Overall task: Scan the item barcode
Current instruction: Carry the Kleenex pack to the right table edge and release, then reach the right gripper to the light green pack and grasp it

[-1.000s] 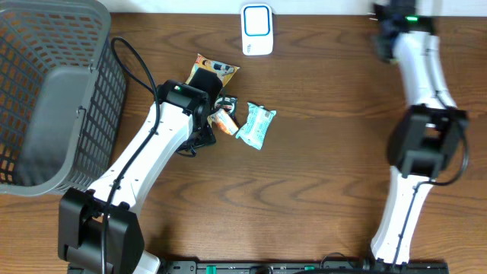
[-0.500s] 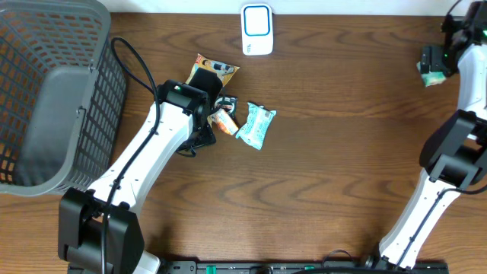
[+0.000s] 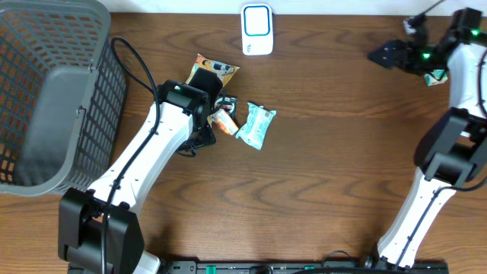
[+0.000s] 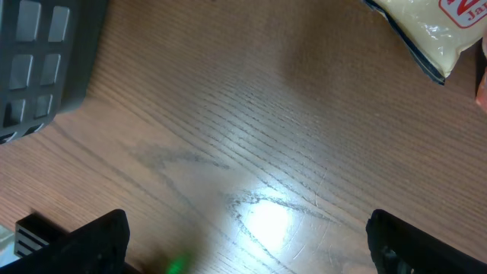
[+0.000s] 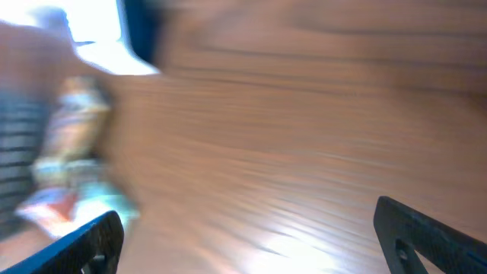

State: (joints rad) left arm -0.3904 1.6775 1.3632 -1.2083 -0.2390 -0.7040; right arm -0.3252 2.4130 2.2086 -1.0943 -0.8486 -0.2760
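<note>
The white barcode scanner (image 3: 257, 29) stands at the table's far edge. Three packets lie in a pile below it: a yellow-and-black one (image 3: 214, 71), a small orange one (image 3: 223, 120) and a teal one (image 3: 255, 125). My left arm (image 3: 156, 144) reaches to the pile's left side. Its gripper (image 4: 247, 247) is open over bare wood, and the yellow packet (image 4: 417, 30) shows at the top right of its view. At the far right my right gripper (image 3: 383, 55) is open, empty and points left. A small teal-and-white item (image 3: 437, 76) lies just behind it. The right wrist view is motion-blurred.
A large grey mesh basket (image 3: 46, 91) fills the left end of the table, and its corner (image 4: 34, 65) shows in the left wrist view. The right arm's upper links (image 3: 445, 152) stand along the right edge.
The right arm has swung out to the far right, then turned its gripper to the left, away from the small teal-and-white item. The left arm and the pile have not moved.
</note>
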